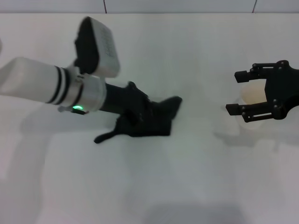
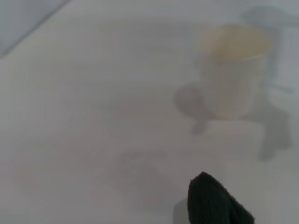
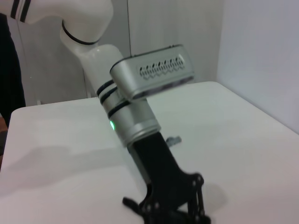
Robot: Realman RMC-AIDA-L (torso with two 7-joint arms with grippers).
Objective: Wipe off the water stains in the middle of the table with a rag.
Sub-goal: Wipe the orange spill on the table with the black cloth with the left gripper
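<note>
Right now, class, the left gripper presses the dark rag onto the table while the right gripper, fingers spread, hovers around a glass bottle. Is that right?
Not quite. The right gripper is spread above a white paper cup, not around a glass bottle; the left wrist view shows the cup clearly. The rest holds: the left gripper is down on the rag on the table.

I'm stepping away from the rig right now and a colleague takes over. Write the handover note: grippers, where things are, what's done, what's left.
Left gripper: down on the rag near the middle of the table, pressing it to the surface; its fingers are hidden in the cloth.
Right gripper: open, hovering at the robot's right above a white paper cup, not clearly touching it.
Water stains: not visible in any view; they may be under the rag or already wiped, I cannot tell which.
Done: rag is grasped or pinned and on the table.
Left: lift or slide the rag to check the spot, and wipe again if any stain shows.
</note>
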